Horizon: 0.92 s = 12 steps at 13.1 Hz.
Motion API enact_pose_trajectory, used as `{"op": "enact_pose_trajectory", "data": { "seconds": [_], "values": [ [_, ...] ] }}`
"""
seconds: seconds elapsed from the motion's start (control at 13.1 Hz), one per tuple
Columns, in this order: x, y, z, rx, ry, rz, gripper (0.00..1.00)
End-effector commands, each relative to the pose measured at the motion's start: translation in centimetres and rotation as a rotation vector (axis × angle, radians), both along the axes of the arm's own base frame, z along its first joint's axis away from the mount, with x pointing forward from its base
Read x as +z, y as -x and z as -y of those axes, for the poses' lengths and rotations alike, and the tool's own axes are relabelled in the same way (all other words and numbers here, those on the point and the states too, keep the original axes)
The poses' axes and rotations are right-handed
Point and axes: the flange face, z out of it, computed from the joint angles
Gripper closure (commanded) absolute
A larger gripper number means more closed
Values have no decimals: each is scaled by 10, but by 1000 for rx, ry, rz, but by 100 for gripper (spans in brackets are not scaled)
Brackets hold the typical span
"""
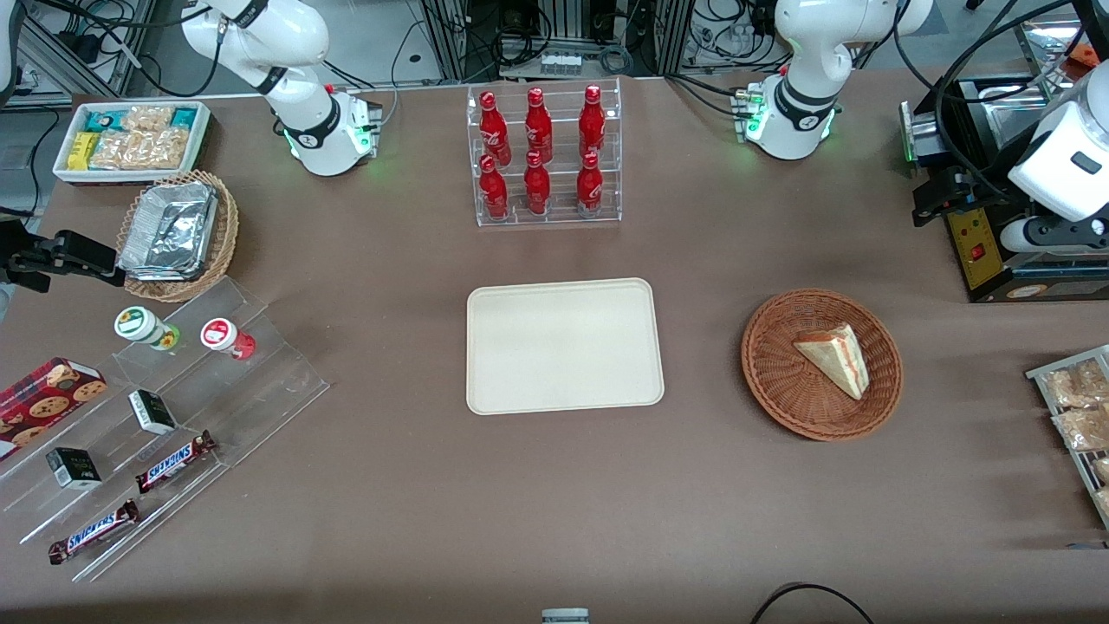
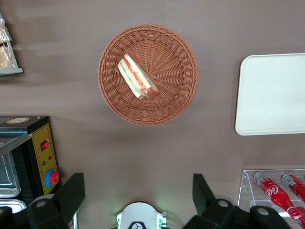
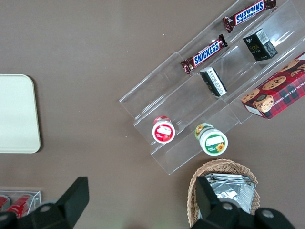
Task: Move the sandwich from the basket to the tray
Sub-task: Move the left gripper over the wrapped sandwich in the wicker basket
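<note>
On the brown table, centre, lies the cream tray, bare, w/ the rack of red soda bottles farther from the front camera. Toward the working arm's end sits the reddish-brown wicker basket, well apart from the tray, not touching it. Inside it lies the sandwich, a pale triangular wedge resting flat-ish on the weave, filling edge (red-orange + green) visible in the left wrist view.

Key relation: the gripper hangs high above the table, fingers spread wide, holding nothing. The sandwich isn't directly beneath it; it's offset toward the basket, away from the arm's base. In the front view, the wedge's long axis runs diagonally, from the basket centre out toward the rim nearer the front camera.

Judgement: task at its start, nothing moved. Next move prob. needs the gripper to travel over the basket, rotate so the fingers close across the wedge's short thickness, then descend. Soft bread, so squeeze gently.
</note>
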Motion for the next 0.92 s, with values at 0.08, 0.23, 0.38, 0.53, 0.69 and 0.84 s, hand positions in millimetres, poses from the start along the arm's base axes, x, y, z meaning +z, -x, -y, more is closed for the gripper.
{"op": "enact_pose_trajectory", "data": {
  "seconds": [0.08,0.23,0.38,0.53,0.69,0.84],
  "values": [
    [-2,-6,-1,-10,-9,34,0],
    [-18,-17,-3,-5,-11,12,0],
    [-44,-31,-4,1,-3,-23,0],
    [-65,-39,-4,2,1,-35,0],
    [-93,-41,-1,-3,-1,-46,0],
    [-118,-46,0,-5,-2,-56,0]
  ]
}}
